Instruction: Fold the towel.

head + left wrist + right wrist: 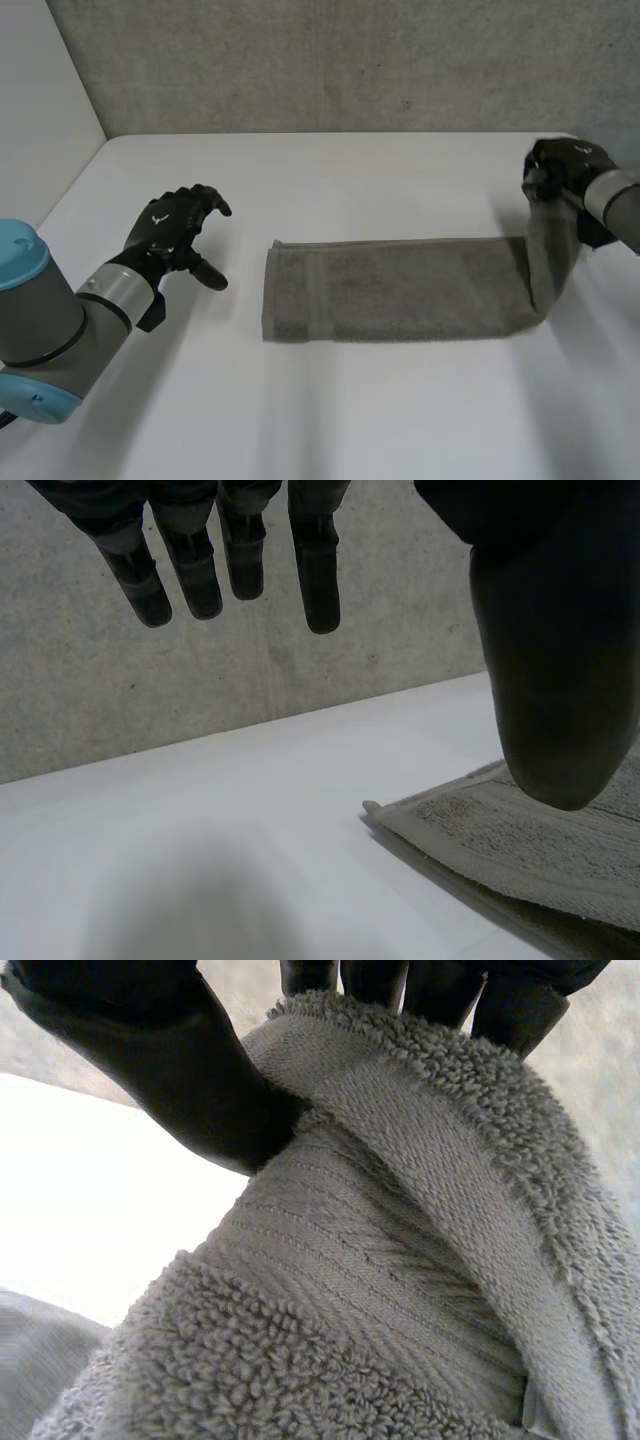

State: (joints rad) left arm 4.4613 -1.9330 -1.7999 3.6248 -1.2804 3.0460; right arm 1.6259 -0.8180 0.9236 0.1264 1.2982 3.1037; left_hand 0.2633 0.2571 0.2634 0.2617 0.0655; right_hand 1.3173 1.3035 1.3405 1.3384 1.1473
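The towel (400, 290) is being pinched aloft at its right end by the right hand (556, 167), likely for folding. The left hand (170, 230) is being held spread.

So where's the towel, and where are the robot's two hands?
towel (400, 290): head view, the flat middle part.
left hand (172, 230): head view, the back of the hand.
right hand (558, 166): head view, the knuckles, pinching the towel's raised end.

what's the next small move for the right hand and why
Probably carry the right hand leftward over the towel: it pinches the lifted right end, the rest lies flat, and the open left hand hovers apart beside the far end.
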